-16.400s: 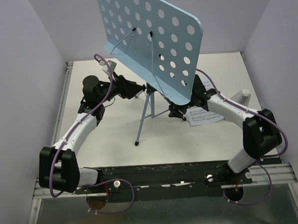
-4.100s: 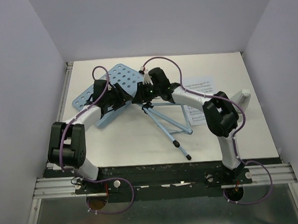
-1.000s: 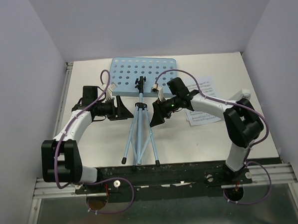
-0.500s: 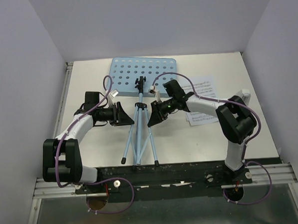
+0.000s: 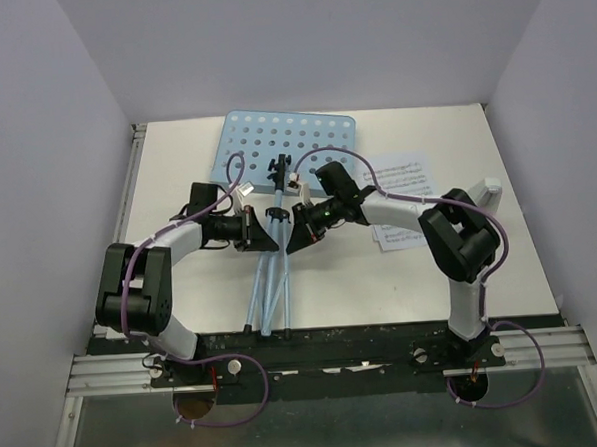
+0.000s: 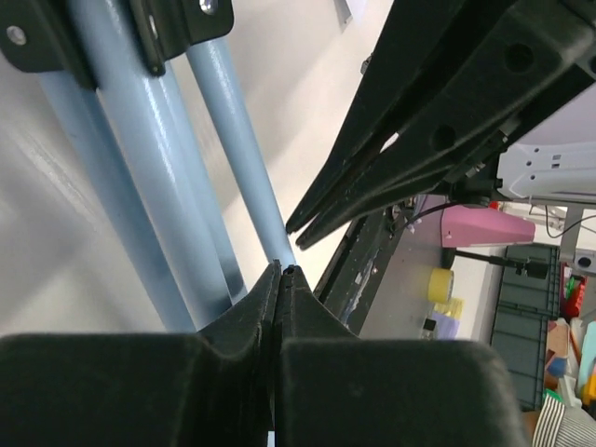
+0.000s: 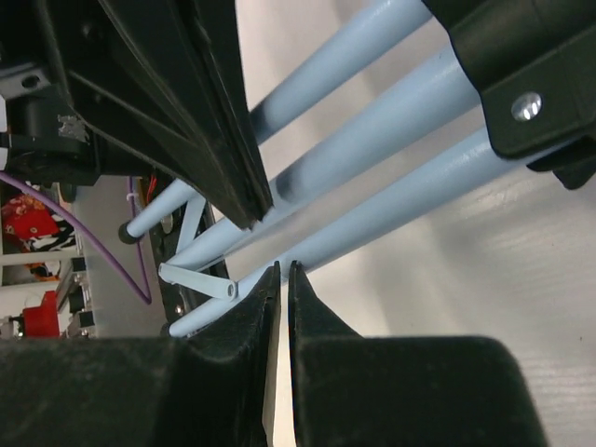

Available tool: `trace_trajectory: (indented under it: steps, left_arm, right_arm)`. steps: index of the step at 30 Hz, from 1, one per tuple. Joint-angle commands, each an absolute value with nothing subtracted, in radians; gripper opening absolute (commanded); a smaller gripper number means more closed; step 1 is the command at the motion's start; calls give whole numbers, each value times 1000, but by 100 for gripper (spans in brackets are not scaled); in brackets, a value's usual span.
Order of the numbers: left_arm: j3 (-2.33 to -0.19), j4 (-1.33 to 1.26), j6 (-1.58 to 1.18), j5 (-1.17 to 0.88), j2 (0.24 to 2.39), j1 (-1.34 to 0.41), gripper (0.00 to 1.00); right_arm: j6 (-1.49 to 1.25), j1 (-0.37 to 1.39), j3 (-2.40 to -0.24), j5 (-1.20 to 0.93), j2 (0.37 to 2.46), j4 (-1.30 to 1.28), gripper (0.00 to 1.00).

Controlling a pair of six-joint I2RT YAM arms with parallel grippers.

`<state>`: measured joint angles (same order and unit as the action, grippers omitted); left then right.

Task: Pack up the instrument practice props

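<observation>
The light-blue music stand lies flat on the table, its perforated tray (image 5: 289, 144) at the back. Its tripod legs (image 5: 271, 285) are bunched and point toward the near edge. My left gripper (image 5: 263, 232) is shut and presses against the legs (image 6: 140, 196) from the left; its tips (image 6: 282, 272) hold nothing. My right gripper (image 5: 296, 234) is shut with only a thin slit, empty, and its tips (image 7: 282, 268) touch the legs (image 7: 400, 121) from the right. White sheet-music pages (image 5: 404, 174) lie to the right, partly under the right arm.
White walls (image 5: 54, 146) close in the table on the left, back and right. A black rail (image 5: 335, 344) with the arm bases runs along the near edge. The two grippers face each other, a few centimetres apart across the legs.
Both grippers have closed from open and moved, the left lower and toward the near edge, the right inward toward the left. The spread tripod legs have been pushed together into a narrow bundle.
</observation>
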<state>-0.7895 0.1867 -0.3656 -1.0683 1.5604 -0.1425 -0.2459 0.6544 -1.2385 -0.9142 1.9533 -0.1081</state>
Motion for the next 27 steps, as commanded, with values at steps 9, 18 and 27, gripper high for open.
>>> trace_trajectory:
  steps: [9, 18, 27]
  left_arm:
    - [-893, 141, -353, -1035, 1559, -176, 2]
    - [-980, 486, -282, -758, 1359, -117, 51]
    - [-806, 538, -386, -594, 1318, -15, 63]
  right_arm:
    - [-256, 681, -1310, -779, 2040, -61, 14]
    - [-314, 678, -1299, -715, 1950, -67, 84]
    - [-483, 704, -1405, -586, 2032, -80, 100]
